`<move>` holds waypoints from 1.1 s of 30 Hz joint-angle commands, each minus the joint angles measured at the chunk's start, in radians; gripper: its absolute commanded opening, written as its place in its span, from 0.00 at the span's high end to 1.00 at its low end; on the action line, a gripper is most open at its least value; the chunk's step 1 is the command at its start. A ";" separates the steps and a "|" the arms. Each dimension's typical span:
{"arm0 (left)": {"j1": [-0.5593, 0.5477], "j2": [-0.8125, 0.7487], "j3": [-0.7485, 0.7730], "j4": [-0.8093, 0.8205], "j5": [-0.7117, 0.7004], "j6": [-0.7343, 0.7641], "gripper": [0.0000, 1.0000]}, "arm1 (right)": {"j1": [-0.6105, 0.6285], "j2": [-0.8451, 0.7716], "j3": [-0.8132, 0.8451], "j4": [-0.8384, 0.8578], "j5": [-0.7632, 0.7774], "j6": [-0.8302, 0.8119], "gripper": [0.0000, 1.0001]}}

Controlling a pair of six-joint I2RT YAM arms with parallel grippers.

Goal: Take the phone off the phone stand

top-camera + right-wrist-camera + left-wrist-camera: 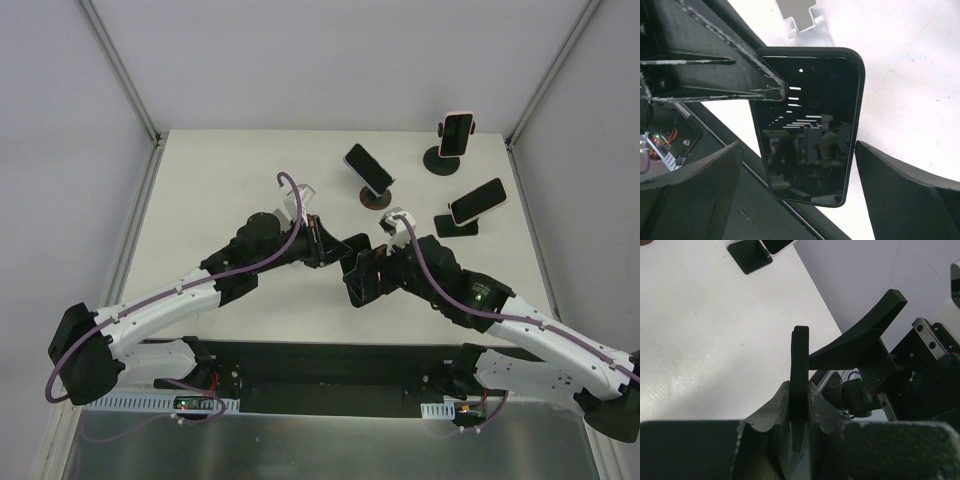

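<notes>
Desk (220,180) near edge, middle: left gripper (800,392) fingers narrow, pinching black phone (810,130) edge-on, seemingly airborne. right gripper (799,149) fingers wide, flanking phone, apart from it. Removal looks done; handover or set-down left. Phone thin, round-cornered, glossy glass; fingers matte, curved. Far right corner: pink-edged phone (457,133) in black round-base stand (441,160). Which stand it left: cannot tell.

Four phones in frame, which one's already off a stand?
The black phone pinched in the left gripper, mid-table between the arms. The other three sit on stands at the far right.
</notes>
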 commanded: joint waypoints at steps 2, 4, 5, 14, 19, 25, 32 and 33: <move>-0.036 -0.065 0.013 0.075 -0.055 -0.037 1.00 | 0.023 -0.001 -0.010 0.037 0.112 0.069 0.04; -0.049 -0.068 0.011 0.073 -0.066 -0.040 1.00 | 0.024 -0.001 -0.022 0.039 0.120 0.080 0.04; -0.053 -0.068 0.010 0.073 -0.071 -0.042 1.00 | 0.024 -0.002 -0.030 0.039 0.120 0.080 0.04; -0.083 -0.033 0.019 0.073 -0.124 -0.069 1.00 | 0.064 -0.001 -0.030 -0.007 0.166 0.068 0.04; -0.096 0.018 0.057 0.075 -0.124 -0.075 1.00 | 0.070 0.007 -0.031 -0.038 0.172 0.062 0.01; -0.099 0.044 0.074 0.081 -0.144 -0.085 1.00 | 0.070 0.005 -0.031 -0.059 0.185 0.050 0.11; -0.099 0.042 0.053 0.141 -0.134 -0.103 1.00 | 0.070 0.011 -0.065 -0.056 0.178 0.060 0.05; -0.099 0.041 0.051 0.147 -0.130 -0.108 1.00 | 0.070 0.008 -0.070 -0.056 0.178 0.063 0.01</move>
